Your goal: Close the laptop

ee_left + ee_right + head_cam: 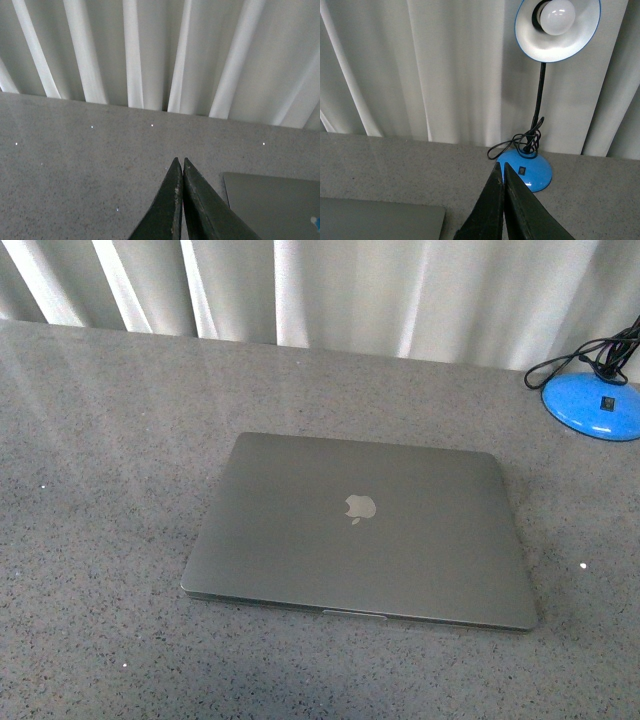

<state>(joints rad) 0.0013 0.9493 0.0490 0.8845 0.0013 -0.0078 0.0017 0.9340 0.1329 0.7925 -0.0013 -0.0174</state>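
Note:
The laptop (360, 530) lies flat on the grey speckled table (100, 460) with its lid down and the shiny apple logo facing up. Neither arm shows in the front view. In the left wrist view my left gripper (180, 162) is shut, its dark fingers pressed together with nothing between them, above bare table beside a corner of the laptop (275, 205). In the right wrist view my right gripper (500, 167) is also shut and empty, hovering past another corner of the laptop (380, 220).
A blue desk lamp (540, 95) with a white bulb stands at the table's back right, its base (592, 403) and coiled black cord near the white curtain (320, 290) that runs along the table's far edge.

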